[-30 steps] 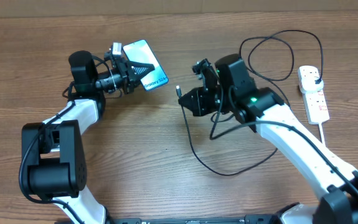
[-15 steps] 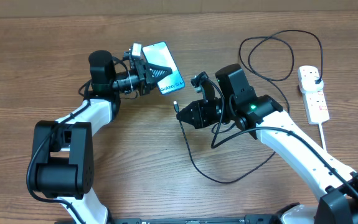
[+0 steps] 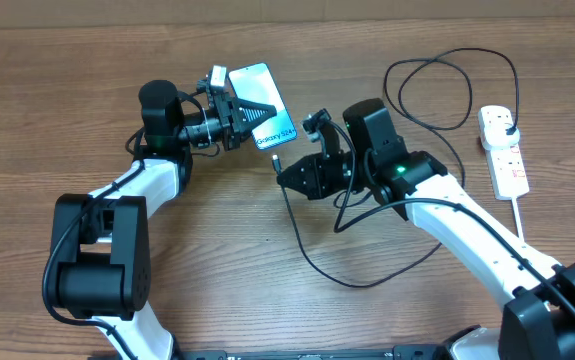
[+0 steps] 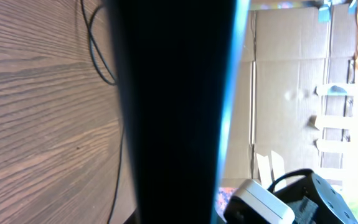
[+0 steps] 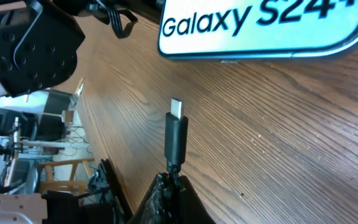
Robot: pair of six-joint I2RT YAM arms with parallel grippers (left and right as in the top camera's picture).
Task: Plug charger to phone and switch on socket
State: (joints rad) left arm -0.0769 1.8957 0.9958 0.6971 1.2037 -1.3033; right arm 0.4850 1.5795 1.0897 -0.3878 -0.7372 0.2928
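L wrist: phone [image 4: 172,112] blurred, blocks view | R wrist: phone cut by edge | socket [image 3: 504,150] switch too small

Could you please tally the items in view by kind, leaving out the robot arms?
Phone: 1
Charger cable: 1
Power strip: 1
Total: 3

I am stretching my left arm [image 3: 145,183] up and inward, its end effector [image 3: 255,110] pointing to the right and pinching the phone [image 3: 267,85] between closed fingers. My right arm [image 3: 467,222] is angling in from the lower right, its end effector [image 3: 285,172] pointing left and clamping the charger [image 3: 277,160] just behind the connector tip.
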